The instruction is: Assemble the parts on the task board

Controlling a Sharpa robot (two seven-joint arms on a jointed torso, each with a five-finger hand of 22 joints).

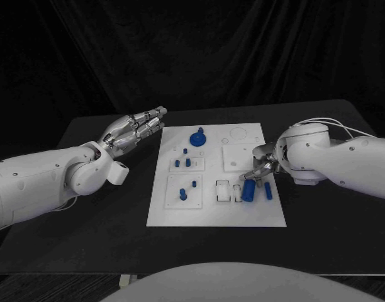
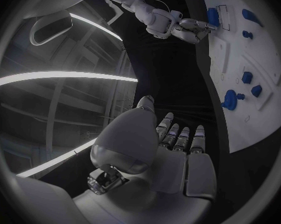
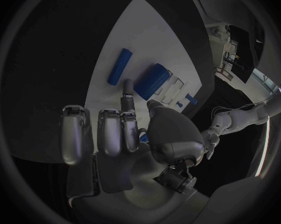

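The white task board (image 1: pixel 215 214) lies mid-table. A large blue knob (image 1: pixel 197 137) stands at its far end, with small blue pegs (image 1: pixel 182 163) and a blue piece (image 1: pixel 182 193) on its left half. By the right edge lie a thick blue cylinder (image 1: pixel 250 190) (image 3: pixel 152 78) and a slim blue bar (image 1: pixel 268 189) (image 3: pixel 120 65). My right hand (image 1: pixel 262 167) (image 3: pixel 125 134) is just behind them, one finger reaching down between the two, gripping the thick cylinder's far end. My left hand (image 1: pixel 138 129) (image 2: pixel 175 149) floats left of the board's far corner, fingers straight, holding nothing.
Rectangular slots (image 1: pixel 223 190) sit left of the thick cylinder, and a round recess (image 1: pixel 239 134) marks the board's far right corner. Black table (image 1: pixel 328 207) surrounds the board, with dark curtain behind.
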